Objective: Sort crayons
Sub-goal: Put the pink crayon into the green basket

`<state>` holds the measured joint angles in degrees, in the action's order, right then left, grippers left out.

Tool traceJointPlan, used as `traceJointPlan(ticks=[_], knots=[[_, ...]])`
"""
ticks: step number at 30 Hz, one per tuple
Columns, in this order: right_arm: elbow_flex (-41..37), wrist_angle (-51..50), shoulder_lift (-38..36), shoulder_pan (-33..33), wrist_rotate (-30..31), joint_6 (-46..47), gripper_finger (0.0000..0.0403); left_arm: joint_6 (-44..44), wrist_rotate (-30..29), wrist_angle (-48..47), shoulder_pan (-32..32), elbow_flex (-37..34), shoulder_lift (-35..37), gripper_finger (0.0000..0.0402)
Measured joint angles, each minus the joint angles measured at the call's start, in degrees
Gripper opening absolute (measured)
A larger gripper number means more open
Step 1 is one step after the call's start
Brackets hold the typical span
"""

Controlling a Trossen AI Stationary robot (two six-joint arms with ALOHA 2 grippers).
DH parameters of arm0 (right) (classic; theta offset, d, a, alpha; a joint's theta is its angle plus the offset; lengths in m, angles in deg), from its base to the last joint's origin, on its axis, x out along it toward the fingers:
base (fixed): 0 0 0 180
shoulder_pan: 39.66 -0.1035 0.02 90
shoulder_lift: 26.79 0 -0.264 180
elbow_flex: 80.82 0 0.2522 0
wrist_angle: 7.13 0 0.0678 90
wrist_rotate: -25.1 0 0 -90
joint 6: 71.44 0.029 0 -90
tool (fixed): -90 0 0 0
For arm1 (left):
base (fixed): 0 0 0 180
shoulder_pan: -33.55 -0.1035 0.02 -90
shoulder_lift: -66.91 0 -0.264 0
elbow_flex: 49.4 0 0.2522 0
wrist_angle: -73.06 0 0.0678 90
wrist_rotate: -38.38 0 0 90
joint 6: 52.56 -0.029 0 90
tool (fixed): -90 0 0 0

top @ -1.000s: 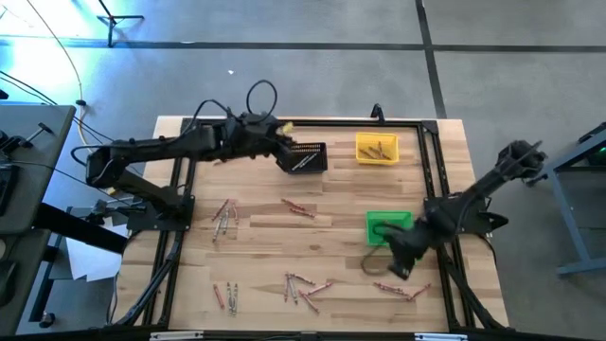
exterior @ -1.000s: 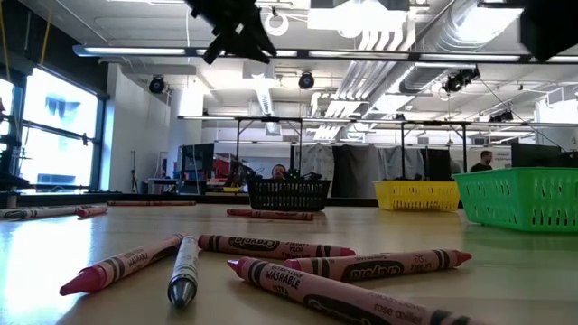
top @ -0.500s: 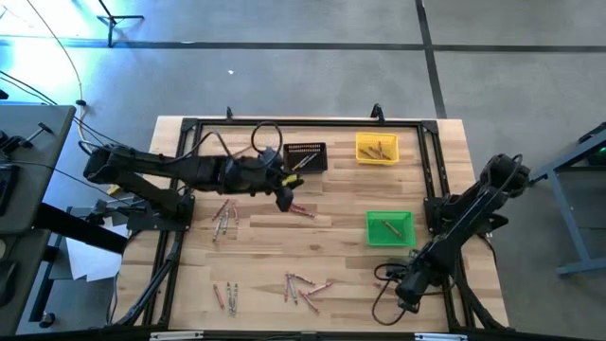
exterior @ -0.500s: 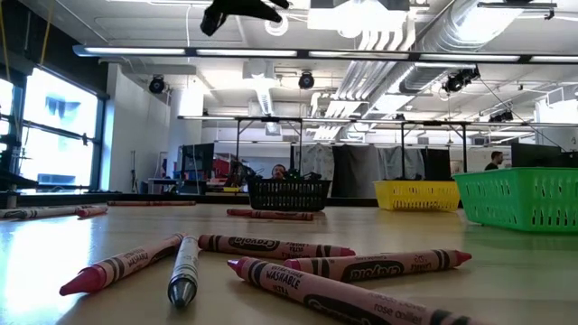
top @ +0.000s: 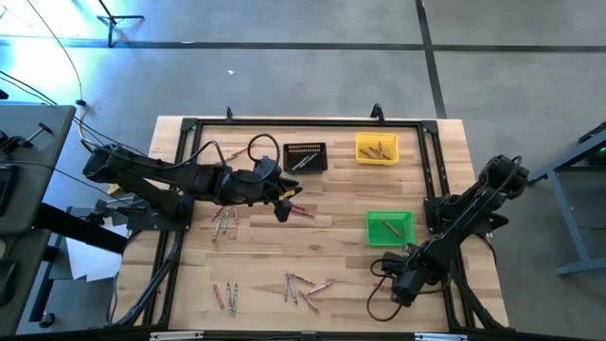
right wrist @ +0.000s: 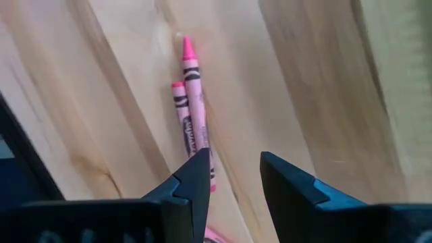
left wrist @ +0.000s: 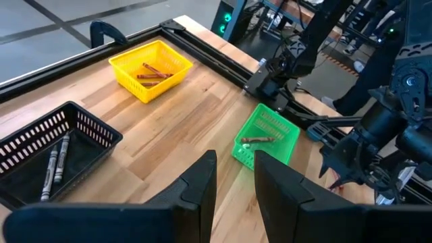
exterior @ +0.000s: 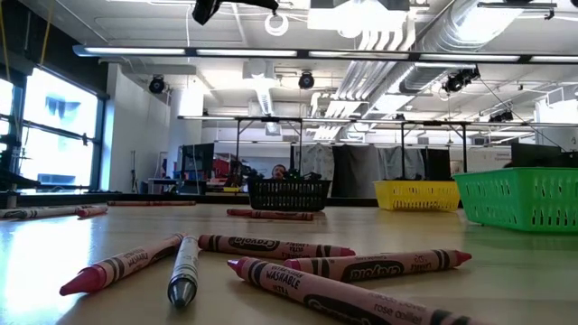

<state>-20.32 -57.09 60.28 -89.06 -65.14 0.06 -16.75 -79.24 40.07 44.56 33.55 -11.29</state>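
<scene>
The left gripper (top: 281,210) is hanging above the middle of the bench (top: 331,227), its fingers (left wrist: 196,192) standing apart with nothing between them. Just beside it on the wood a reddish crayon (top: 301,210) is lying, and a small cluster of crayons (top: 223,218) is resting nearer the left edge. Toward the far edge the black bin (top: 305,156) is holding a couple of grey crayons (left wrist: 54,165). Next along that edge, the yellow bin (top: 377,149) is carrying orange-brown crayons (left wrist: 156,71). Nearer the right edge, the green bin (top: 390,227) is holding one crayon (left wrist: 258,140). Along the near edge more crayons are lying loose: a small group of three toward the left corner and a scattered bunch (top: 303,287) in the middle. The right gripper (top: 402,281) is hovering low near the right near corner, its fingers (right wrist: 189,182) released and empty, right over two pink crayons (right wrist: 190,115) lying side by side on the bench.
</scene>
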Motion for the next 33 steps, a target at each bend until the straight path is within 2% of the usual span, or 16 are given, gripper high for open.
traceJointPlan(ticks=[6, 11, 27, 33], knots=[[0.0, 1.38, 0.01, -0.03, -1.16, 0.15, 0.0116, -0.55, -0.02, -0.32, -0.07, 0.0, 0.0, 0.0085], [0.02, 6.49, 2.68, -0.03, -2.36, 0.5, 0.0116, -1.4, -0.02, -0.48, -0.07, 0.0, 0.0, 0.0085], [0.04, 5.7, 4.83, 1.42, -1.74, 1.57, 0.0116, -2.47, -0.02, -0.59, -0.15, 0.0, 0.0, 0.0085], [0.04, 8.58, 4.83, 1.42, -3.05, 1.55, 0.0116, -2.64, -0.02, -0.61, -0.15, 0.0, 0.0, 0.0085]])
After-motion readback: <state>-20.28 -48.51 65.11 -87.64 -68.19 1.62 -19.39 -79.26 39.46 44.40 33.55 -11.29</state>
